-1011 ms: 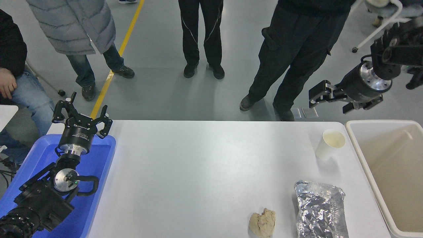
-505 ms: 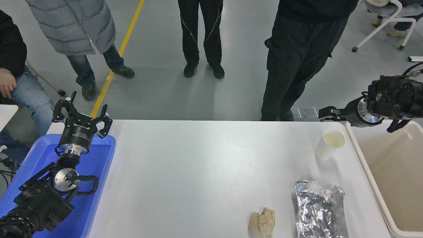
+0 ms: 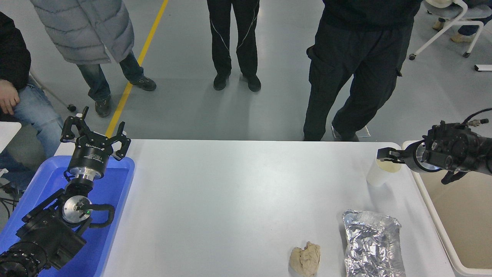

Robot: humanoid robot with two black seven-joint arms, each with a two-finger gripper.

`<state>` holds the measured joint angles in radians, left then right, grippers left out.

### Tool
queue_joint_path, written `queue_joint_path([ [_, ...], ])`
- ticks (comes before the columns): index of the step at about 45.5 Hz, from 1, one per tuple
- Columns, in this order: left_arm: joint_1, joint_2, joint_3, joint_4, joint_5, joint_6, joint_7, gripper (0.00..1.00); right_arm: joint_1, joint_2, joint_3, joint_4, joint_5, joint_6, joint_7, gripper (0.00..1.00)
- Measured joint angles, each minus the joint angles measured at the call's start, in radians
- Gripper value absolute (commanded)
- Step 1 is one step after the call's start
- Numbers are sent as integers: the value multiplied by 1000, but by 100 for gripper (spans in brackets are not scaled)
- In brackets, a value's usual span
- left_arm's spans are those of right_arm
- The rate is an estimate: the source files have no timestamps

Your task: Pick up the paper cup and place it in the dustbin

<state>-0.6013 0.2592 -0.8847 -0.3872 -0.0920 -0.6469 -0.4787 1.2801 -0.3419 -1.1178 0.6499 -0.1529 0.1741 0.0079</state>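
Observation:
The white paper cup (image 3: 378, 175) stands upright near the table's far right, just left of the dustbin (image 3: 427, 200), whose beige rim and deep inside show at the right edge. My right gripper (image 3: 385, 155) comes in from the right edge, points left and hangs level with the cup's rim, partly covering its cream-coloured mouth. It is open and holds nothing. My left gripper (image 3: 94, 132) is open and parked at the lower left over the blue tray (image 3: 115, 192).
A crinkled silver foil container (image 3: 372, 243) and a crumpled beige paper wad (image 3: 306, 258) lie at the front right of the white table (image 3: 238, 192). Several people stand at the far side; one in dark trousers (image 3: 353, 77) is close behind the cup.
My right arm has come down and towards me from above the floor to the cup's rim. The person in dark trousers has shifted stance. The left arm has not moved.

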Motion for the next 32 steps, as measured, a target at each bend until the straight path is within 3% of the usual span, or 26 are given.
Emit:
queue_joint_path([
  [15, 0, 0, 0, 0, 0, 1, 0, 98, -53, 0, 52, -39, 8, -31, -16, 98],
  [25, 0, 0, 0, 0, 1, 1, 0, 98, -91, 2, 100, -65, 17, -44, -21, 62],
  [29, 0, 0, 0, 0, 1, 1, 0, 98, -102, 2, 114, -70, 19, -47, -29, 34],
  [32, 0, 0, 0, 0, 1, 1, 0, 98, -107, 2, 123, -72, 22, -48, -41, 19],
])
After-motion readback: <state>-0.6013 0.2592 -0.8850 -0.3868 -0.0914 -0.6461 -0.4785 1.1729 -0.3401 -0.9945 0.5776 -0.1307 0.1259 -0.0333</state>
